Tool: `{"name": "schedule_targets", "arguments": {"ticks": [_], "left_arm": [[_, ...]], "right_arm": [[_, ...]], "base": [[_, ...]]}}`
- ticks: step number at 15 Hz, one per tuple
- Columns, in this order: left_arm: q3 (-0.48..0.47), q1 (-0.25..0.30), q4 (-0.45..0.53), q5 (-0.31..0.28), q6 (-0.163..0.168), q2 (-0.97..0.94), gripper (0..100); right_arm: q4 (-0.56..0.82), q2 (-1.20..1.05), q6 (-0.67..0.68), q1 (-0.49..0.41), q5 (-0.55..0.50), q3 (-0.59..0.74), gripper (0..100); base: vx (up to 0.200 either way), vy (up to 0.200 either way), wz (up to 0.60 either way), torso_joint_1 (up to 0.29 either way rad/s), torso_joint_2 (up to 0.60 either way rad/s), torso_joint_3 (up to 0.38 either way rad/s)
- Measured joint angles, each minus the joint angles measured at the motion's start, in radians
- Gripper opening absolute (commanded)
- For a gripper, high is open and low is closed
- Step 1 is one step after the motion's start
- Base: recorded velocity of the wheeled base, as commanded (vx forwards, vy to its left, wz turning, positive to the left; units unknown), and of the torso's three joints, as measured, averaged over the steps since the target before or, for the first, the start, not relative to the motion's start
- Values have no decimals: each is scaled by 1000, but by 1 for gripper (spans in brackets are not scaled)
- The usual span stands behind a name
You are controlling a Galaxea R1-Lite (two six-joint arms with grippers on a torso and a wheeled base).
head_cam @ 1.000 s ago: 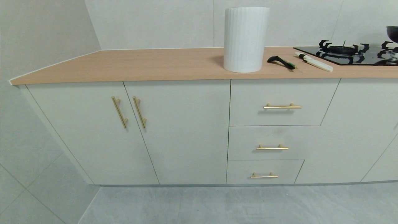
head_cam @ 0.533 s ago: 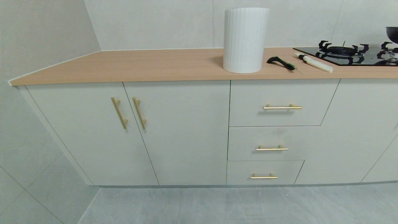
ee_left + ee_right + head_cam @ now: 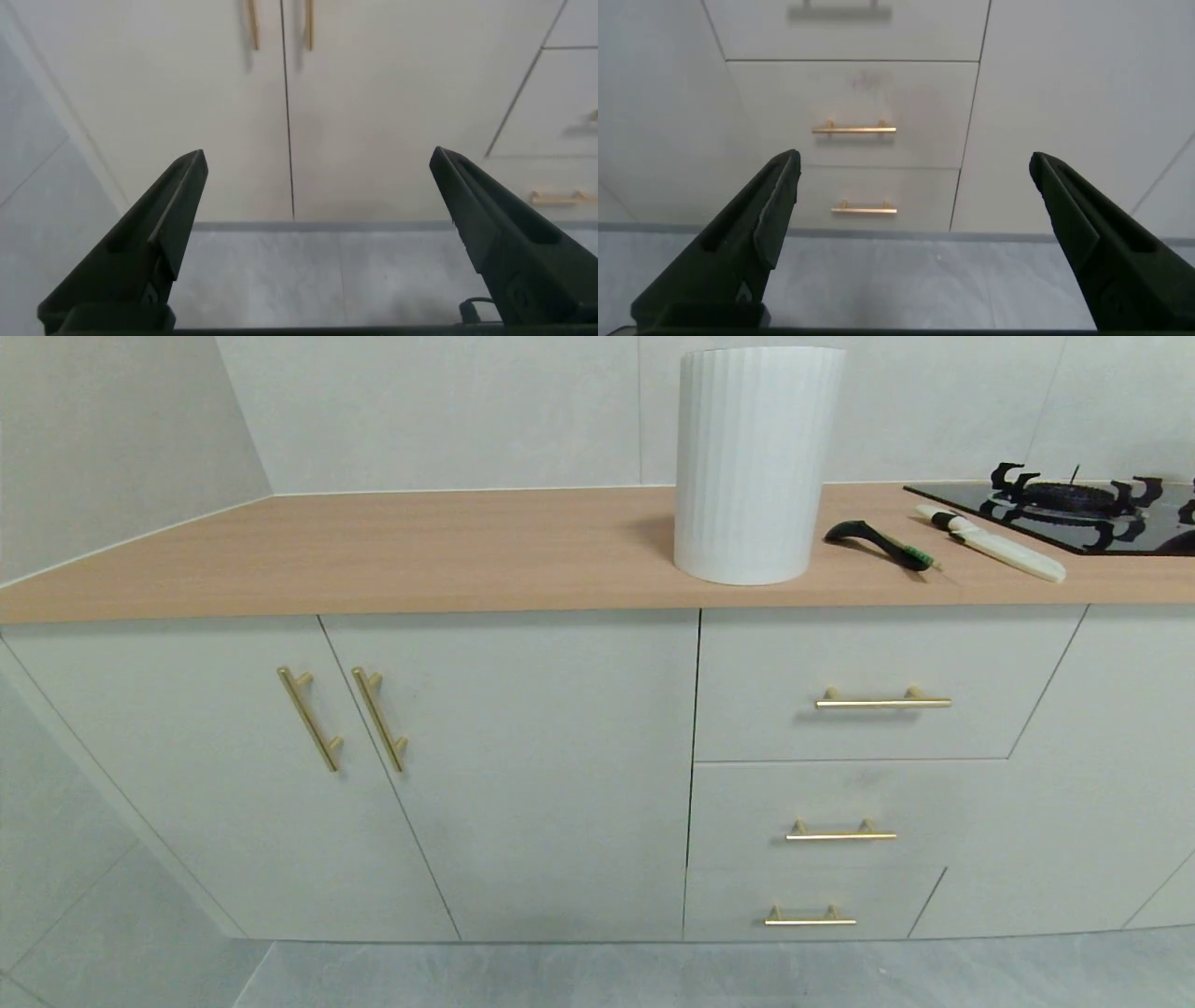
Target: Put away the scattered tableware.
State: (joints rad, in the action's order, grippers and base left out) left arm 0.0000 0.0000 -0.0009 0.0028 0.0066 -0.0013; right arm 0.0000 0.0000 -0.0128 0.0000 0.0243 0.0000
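Head view: the scattered tableware, a black-handled utensil [image 3: 878,543] and a pale knife-like piece [image 3: 994,543], lies on the worktop [image 3: 420,546] between the tall white ribbed canister [image 3: 756,467] and the hob [image 3: 1074,504]. The left tool [image 3: 316,159] and right tool [image 3: 913,159] hang low before the cabinet fronts, both spread wide and holding nothing. Best to square up near the drawers [image 3: 840,803], lift the right arm clear of the worktop edge, and take the black piece across its handle — low and level.

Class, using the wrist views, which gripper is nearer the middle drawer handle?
Right, as far as the views show. The right gripper, open, faces the middle drawer handle head-on; the left gripper, open, faces the cupboard doors, with the drawers off to one side.
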Motion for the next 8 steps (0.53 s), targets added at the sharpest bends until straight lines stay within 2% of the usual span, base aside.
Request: {"name": "schedule_targets", "arguments": {"ticks": [8], "left_arm": [[0, 0, 0, 1, -3, 0, 100]], "right_arm": [[0, 0, -7, 0, 1, 0, 100]], "base": [[0, 0, 0, 0, 0, 0]]}}
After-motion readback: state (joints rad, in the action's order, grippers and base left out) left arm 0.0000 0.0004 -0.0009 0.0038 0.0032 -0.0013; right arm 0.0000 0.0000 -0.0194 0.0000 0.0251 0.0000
